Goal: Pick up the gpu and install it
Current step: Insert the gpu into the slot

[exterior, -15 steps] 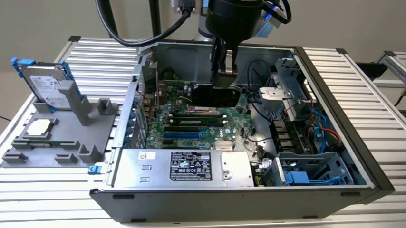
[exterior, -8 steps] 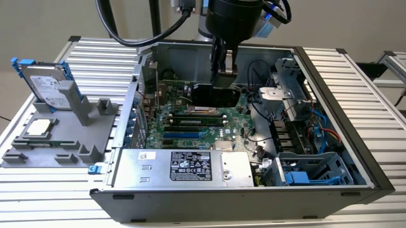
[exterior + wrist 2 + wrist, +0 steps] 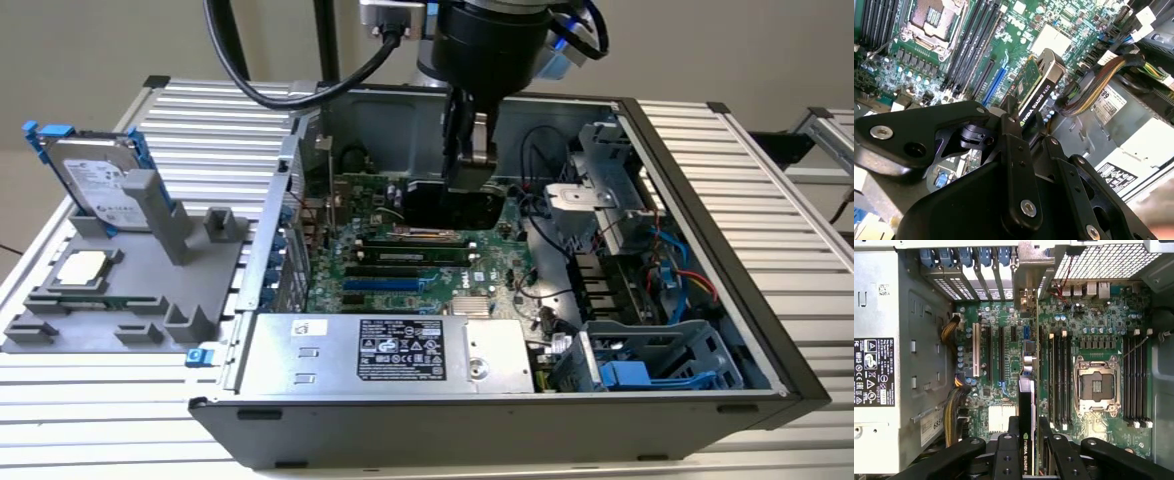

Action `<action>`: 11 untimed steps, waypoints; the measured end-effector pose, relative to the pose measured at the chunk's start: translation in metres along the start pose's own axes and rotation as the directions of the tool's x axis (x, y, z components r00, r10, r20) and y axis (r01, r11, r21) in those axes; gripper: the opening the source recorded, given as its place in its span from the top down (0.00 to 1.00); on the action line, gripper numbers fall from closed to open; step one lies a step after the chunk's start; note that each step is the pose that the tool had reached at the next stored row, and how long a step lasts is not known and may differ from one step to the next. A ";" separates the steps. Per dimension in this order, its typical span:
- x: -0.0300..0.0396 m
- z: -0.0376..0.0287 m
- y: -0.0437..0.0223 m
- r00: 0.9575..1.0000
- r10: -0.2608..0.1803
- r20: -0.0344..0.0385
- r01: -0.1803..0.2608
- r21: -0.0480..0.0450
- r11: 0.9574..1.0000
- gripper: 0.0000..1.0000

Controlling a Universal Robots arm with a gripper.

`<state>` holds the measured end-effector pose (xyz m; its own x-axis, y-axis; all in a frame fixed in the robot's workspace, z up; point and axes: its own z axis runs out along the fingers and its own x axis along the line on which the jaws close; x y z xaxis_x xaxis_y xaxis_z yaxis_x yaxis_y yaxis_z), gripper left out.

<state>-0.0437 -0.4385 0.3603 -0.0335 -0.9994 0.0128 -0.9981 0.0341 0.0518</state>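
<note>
Slatted tabletop (image 3: 747, 150), open PC case (image 3: 694, 300) mid-frame. Claw (image 3: 1028, 440) pinching gpu (image 3: 1026, 405) on edge above motherboard (image 3: 1089, 320), frame centre. Risk: card tilted, misses slot, scrapes board.

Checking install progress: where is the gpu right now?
The gpu is clamped edge-on in the end effector, inside the open computer case just above the motherboard, as both wrist views show.

White lettering on gpu (image 3: 1038, 92) edge, seemingly branding
</note>
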 end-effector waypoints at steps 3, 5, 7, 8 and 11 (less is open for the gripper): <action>-0.0001 0.0007 0.0000 1.000 0.000 0.000 0.000 0.000 1.000 1.00; 0.0000 0.0009 0.0000 1.000 0.000 0.000 0.000 0.000 1.000 1.00; 0.0000 0.0010 0.0000 1.000 0.000 0.000 0.000 0.000 1.000 1.00; 0.0000 0.0009 0.0000 1.000 0.000 0.000 0.000 0.000 1.000 1.00; 0.0000 0.0009 0.0000 1.000 0.000 0.000 0.000 0.000 1.000 1.00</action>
<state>-0.0437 -0.4385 0.3593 -0.0339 -0.9993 0.0131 -0.9981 0.0345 0.0520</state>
